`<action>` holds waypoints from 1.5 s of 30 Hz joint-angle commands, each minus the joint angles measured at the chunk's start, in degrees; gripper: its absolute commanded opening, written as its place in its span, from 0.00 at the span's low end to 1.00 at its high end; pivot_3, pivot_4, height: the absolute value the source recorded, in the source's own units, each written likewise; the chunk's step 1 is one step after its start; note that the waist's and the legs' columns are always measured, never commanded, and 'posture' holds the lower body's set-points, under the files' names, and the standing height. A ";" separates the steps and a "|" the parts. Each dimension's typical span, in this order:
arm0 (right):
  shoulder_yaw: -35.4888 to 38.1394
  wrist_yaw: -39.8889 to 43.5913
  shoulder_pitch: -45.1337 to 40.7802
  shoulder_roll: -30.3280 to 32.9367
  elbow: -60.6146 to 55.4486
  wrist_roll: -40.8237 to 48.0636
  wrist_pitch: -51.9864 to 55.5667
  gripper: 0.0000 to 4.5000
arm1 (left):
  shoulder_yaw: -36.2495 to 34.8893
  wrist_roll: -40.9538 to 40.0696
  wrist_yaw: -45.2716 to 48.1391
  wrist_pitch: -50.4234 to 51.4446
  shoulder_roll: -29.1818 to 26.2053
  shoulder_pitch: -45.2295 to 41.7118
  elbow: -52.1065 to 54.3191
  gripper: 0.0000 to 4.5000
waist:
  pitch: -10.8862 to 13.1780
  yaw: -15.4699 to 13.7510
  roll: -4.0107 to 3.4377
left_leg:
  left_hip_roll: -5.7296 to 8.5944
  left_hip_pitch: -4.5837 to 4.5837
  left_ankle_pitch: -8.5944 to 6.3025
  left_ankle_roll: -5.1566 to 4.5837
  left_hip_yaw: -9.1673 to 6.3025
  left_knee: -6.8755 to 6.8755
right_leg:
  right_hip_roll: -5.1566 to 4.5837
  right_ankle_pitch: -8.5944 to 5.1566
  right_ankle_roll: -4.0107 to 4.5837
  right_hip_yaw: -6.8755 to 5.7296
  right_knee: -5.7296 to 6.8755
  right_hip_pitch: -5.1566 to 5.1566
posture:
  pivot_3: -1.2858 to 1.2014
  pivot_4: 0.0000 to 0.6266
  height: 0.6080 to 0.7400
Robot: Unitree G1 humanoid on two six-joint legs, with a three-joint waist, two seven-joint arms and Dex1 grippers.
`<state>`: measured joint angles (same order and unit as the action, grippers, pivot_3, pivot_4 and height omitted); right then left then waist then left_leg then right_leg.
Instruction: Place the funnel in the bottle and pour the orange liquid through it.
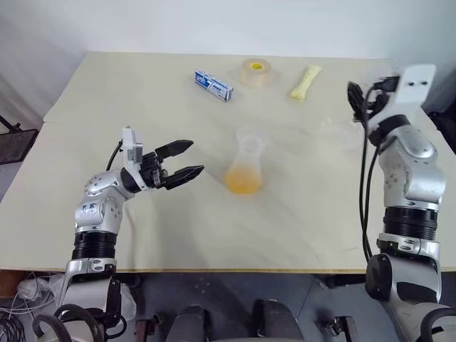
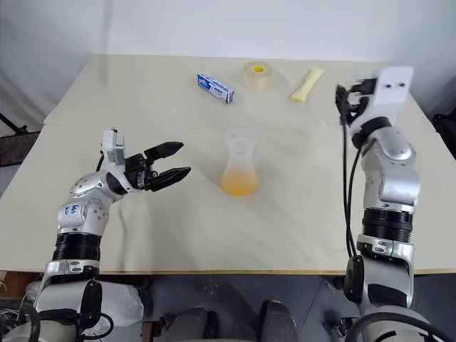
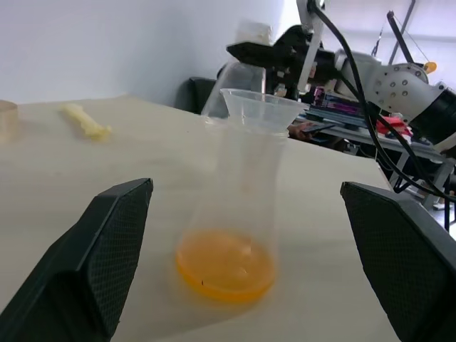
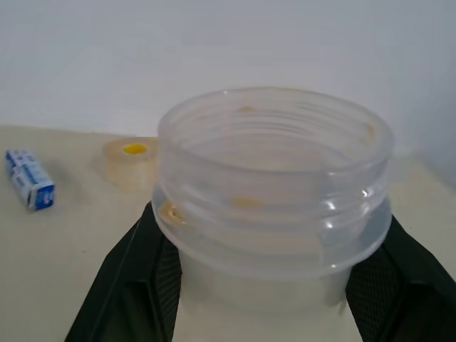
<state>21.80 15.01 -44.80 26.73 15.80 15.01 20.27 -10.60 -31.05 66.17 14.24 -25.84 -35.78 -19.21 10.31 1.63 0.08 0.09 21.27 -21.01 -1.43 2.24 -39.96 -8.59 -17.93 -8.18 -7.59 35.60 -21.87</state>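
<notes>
**Funnel seated, orange liquid in the bottle, emptied flask held out at the right**

Nearest the robot, the left gripper [image 1: 191,159] hangs well above the table [image 1: 214,242] with its two black fingers spread wide, holding nothing. Its wrist view looks straight between those fingers at the bottle [image 3: 231,214], which stands upright near the middle of the table, close to the fingertips but not touching them.

The funnel [image 3: 260,110] sits in the bottle's neck, rim up and roughly level. The orange liquid [image 1: 243,180] lies as a shallow pool across the bottle's base, so the pour looks largely done, judging from where the liquid now rests.

Out to the right, the right gripper [image 4: 263,285] is clamped on a clear flask [image 4: 274,192], raised well apart from the bottle. Its threaded mouth faces the wrist camera; only orange smears cling inside the rim, and I cannot tell whether any liquid remains lower down.

Risks from here, as I judge them:
- The bottle is unsupported. If the open left fingers close off-centre or brush it, the light bottle could slide or tip, shaking the funnel loose and spilling the pool.
- The flask, set down carelessly or tilted, could drip residue onto the table.

At the far edge lie a blue-and-white box [image 1: 213,85], a tape roll [image 1: 256,72] and a pale yellow packet [image 1: 306,82], all well clear of the work.
</notes>
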 commanded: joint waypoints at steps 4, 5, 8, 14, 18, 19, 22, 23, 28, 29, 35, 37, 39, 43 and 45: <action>3.47 -0.67 1.88 -0.75 0.30 4.38 -1.76 0.56 | 0.90 1.18 -3.72 3.06 -1.86 -0.38 4.02 1.00 | 0.06 0.08 -0.10 | 0.01 -0.01 0.00 0.00 0.05 0.01 | 0.00 0.00 0.00 0.01 0.00 -0.04 | 0.52 0.24 1.00; 3.31 -0.79 2.24 -0.87 0.46 4.49 -1.79 0.56 | 0.69 1.04 -4.39 3.35 -1.72 -0.54 3.77 1.00 | 0.06 0.08 -0.10 | 0.00 -0.01 0.00 0.00 0.05 0.01 | 0.00 0.00 0.00 0.01 0.01 -0.04 | 0.52 0.24 1.00; 2.31 -0.62 3.72 -1.41 -0.03 4.31 -2.41 0.56 | 0.29 0.73 -5.36 3.73 -1.69 -0.86 3.32 1.00 | 0.06 -0.02 -0.10 | -0.01 0.00 0.00 0.00 0.05 0.01 | -0.01 0.00 0.00 0.03 0.00 -0.04 | 0.52 0.24 1.00; 0.19 0.85 5.78 -1.42 -1.48 3.68 -3.61 0.85 | 0.53 1.26 -7.38 6.18 -2.94 -0.71 3.52 1.00 | 0.06 -0.01 -0.10 | 0.00 0.00 0.00 0.00 0.04 0.00 | 0.00 0.00 0.00 0.04 0.01 -0.03 | 0.52 0.24 1.00; -0.52 1.89 5.53 -0.82 -2.44 3.74 -4.31 0.99 | 0.14 1.93 -9.35 5.19 -2.57 -0.86 3.30 1.00 | 0.06 -0.01 -0.11 | 0.00 0.00 0.00 0.00 0.05 0.00 | 0.00 0.00 0.00 0.04 0.00 -0.04 | 0.52 0.24 1.00; -0.67 2.13 5.14 -0.47 -2.53 3.66 -4.55 0.99 | 0.13 3.31 -10.82 2.98 -2.23 -0.95 2.88 1.00 | 0.06 -0.04 -0.11 | 0.00 0.00 0.00 0.00 0.05 0.00 | 0.00 0.00 0.00 0.03 0.00 -0.04 | 0.52 0.24 1.00; -0.88 3.00 3.00 0.73 -3.13 3.84 -5.23 0.99 | 0.82 4.92 -12.40 2.43 -2.38 -0.62 3.00 1.00 | 0.07 -0.09 -0.12 | 0.01 0.00 0.00 0.00 0.03 -0.01 | -0.01 0.00 0.00 0.04 0.00 -0.03 | 0.52 0.24 1.00; -0.95 3.34 2.15 1.06 -3.37 3.95 -5.74 0.99 | 0.82 4.68 -12.04 2.35 -2.23 -0.34 3.27 1.00 | 0.07 -0.07 -0.12 | 0.02 0.00 0.00 0.00 0.03 -0.01 | -0.02 0.00 0.00 0.05 0.01 -0.03 | 0.52 0.24 1.00; -1.31 6.54 -2.32 2.87 -4.22 5.56 -6.08 0.99 | 0.25 3.37 -10.55 2.00 -1.91 0.88 4.21 1.00 | 0.07 0.01 -0.13 | 0.01 0.00 0.00 0.00 0.06 0.00 | 0.00 0.00 0.00 0.02 0.00 -0.05 | 0.52 0.24 1.00; -1.47 7.84 -2.88 3.30 -4.97 6.31 -5.57 0.99 | 0.29 3.15 -9.99 2.23 -2.09 1.19 4.45 1.00 | 0.07 -0.01 -0.13 | 0.01 0.00 0.00 0.00 0.05 0.00 | 0.00 0.00 0.00 0.02 0.01 -0.05 | 0.52 0.24 1.00; -4.05 21.83 4.64 8.85 -17.09 12.42 -0.78 0.99 | -1.15 2.39 -8.53 1.67 -3.21 2.86 5.31 1.00 | 0.07 -0.37 -0.13 | 0.01 0.02 0.00 0.00 0.01 -0.01 | -0.02 0.00 0.00 0.02 0.00 -0.03 | 0.52 0.24 1.00; -3.91 29.38 14.20 11.67 -25.97 16.52 0.11 0.99 | -1.94 1.13 -6.37 1.63 -4.12 4.80 7.02 1.00 | 0.07 -0.77 -0.12 | 0.00 0.02 0.00 0.00 -0.11 0.01 | 0.00 0.00 0.00 -0.03 0.00 0.02 | 0.52 0.24 1.00; -2.65 33.02 20.98 13.58 -32.12 20.67 2.06 0.99 | -2.07 0.22 -4.81 2.67 -5.31 6.73 8.54 1.00 | 0.08 -1.26 -0.12 | 0.02 0.01 -0.02 0.03 -0.11 0.08 | 0.02 0.00 0.00 -0.05 -0.04 0.02 | 0.52 0.24 1.00; -0.50 35.12 29.67 14.76 -35.40 22.00 2.30 0.99 | -2.81 -0.25 -0.24 1.88 -8.36 9.42 7.82 1.00 | 0.10 -1.60 -0.14 | 0.09 0.01 -0.04 -0.04 0.22 -0.09 | -0.03 0.00 0.00 0.01 -0.23 0.08 | 0.52 0.24 1.00; -0.07 37.46 33.75 15.35 -34.32 21.04 0.64 0.99 | -3.20 0.04 2.07 0.99 -9.82 10.07 5.84 1.00 | 0.10 -1.84 -0.13 | 0.00 -0.19 -0.04 -0.03 0.19 -0.10 | 0.05 0.00 0.00 -0.03 -0.42 0.36 | 0.52 0.24 1.00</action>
<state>20.11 50.89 -12.23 41.41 -17.97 35.78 22.33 -12.46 -29.90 66.36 16.48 -34.61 -25.81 -13.45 10.41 -0.21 -0.05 0.08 21.10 -21.04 -1.46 2.41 -40.06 -8.53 -17.92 -8.18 -7.63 35.11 -21.49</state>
